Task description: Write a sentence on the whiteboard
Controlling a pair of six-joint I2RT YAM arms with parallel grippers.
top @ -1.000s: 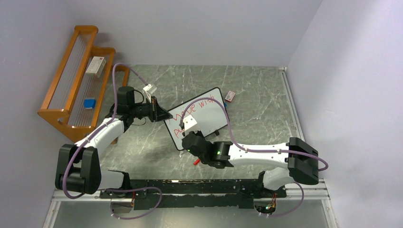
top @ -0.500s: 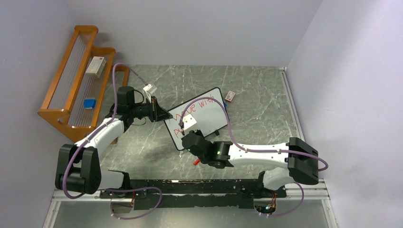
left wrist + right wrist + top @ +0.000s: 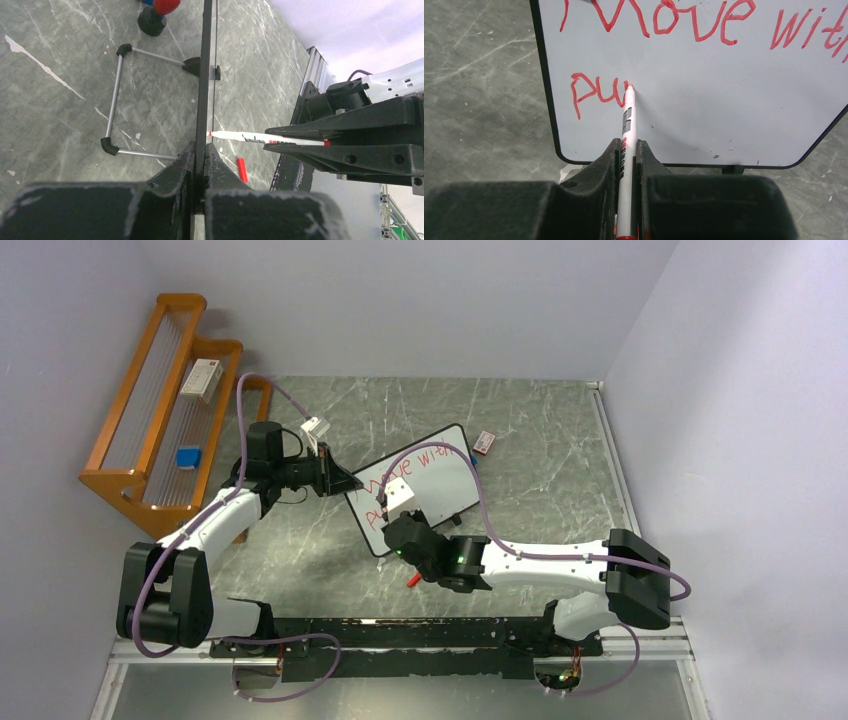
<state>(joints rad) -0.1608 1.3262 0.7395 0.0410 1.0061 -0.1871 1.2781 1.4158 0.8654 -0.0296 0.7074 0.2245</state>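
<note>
The whiteboard point(image 3: 432, 480) stands tilted mid-table, with red writing "Move with" and a second line begun as "pu" point(image 3: 594, 92). My left gripper point(image 3: 345, 483) is shut on the board's left edge point(image 3: 203, 100), seen edge-on in the left wrist view. My right gripper point(image 3: 396, 520) is shut on a white marker with a red tip point(image 3: 627, 125); its tip touches the board point(image 3: 724, 100) just right of "pu". The marker also shows in the left wrist view point(image 3: 265, 138). A red marker cap point(image 3: 412, 580) lies on the table under my right arm and shows in the left wrist view point(image 3: 242, 169).
An orange wooden rack point(image 3: 150, 420) stands at the left, holding a white box point(image 3: 201, 379) and a blue object point(image 3: 188, 457). A small red-and-white eraser point(image 3: 484, 442) lies behind the board. The board's wire stand point(image 3: 117, 97) rests on the table. Walls close in on every far side.
My right gripper and the marker have shifted slightly up and to the right along the second line. The left arm and board have not moved.
</note>
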